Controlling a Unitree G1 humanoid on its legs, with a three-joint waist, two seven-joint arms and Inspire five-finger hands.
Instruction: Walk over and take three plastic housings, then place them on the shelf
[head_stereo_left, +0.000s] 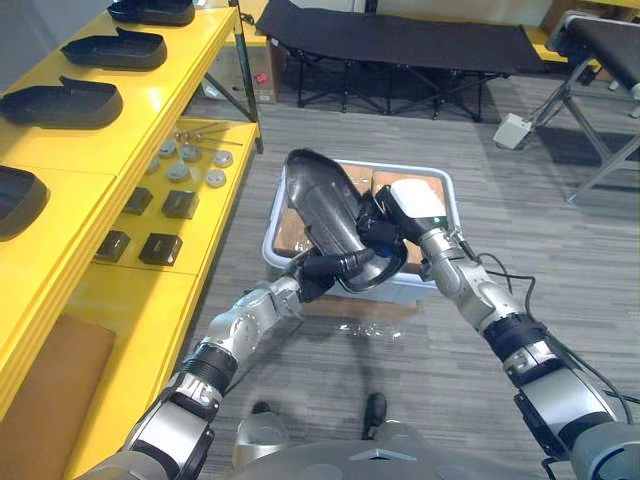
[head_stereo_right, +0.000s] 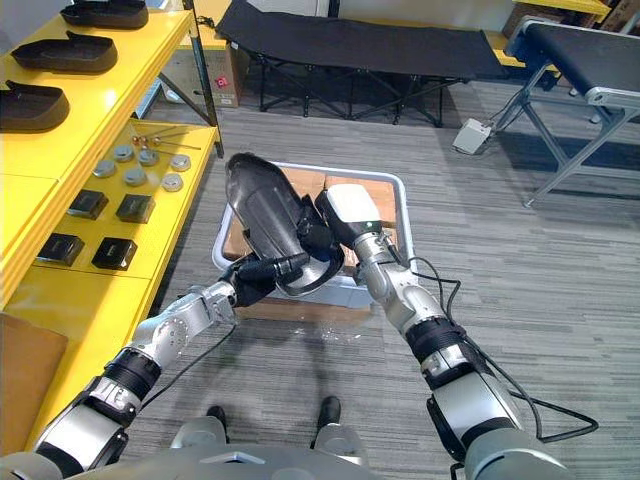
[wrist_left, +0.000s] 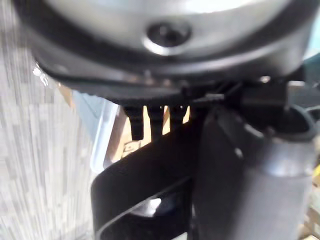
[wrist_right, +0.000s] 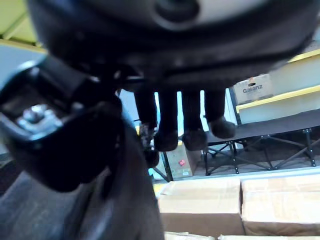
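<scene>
A long black plastic housing (head_stereo_left: 325, 205) is held tilted above a white bin (head_stereo_left: 440, 175), between my two hands. My left hand (head_stereo_left: 322, 268) is closing on its lower end from beneath, with the fingers (wrist_left: 155, 120) behind the housing (wrist_left: 150, 170). On the housing's right side my right hand (head_stereo_left: 385, 225) is closed, its fingers (wrist_right: 192, 130) over the edge. Several more black housings (head_stereo_left: 65, 103) lie in a row on the yellow shelf's top board (head_stereo_left: 150, 100) at the left.
Cardboard boxes (wrist_right: 200, 200) lie in the bin. The shelf's lower board carries small black boxes (head_stereo_left: 160, 248) and round grey discs (head_stereo_left: 190, 165). A black folding cot (head_stereo_left: 400, 40) stands behind, a small grey box (head_stereo_left: 513, 130) on the floor at right.
</scene>
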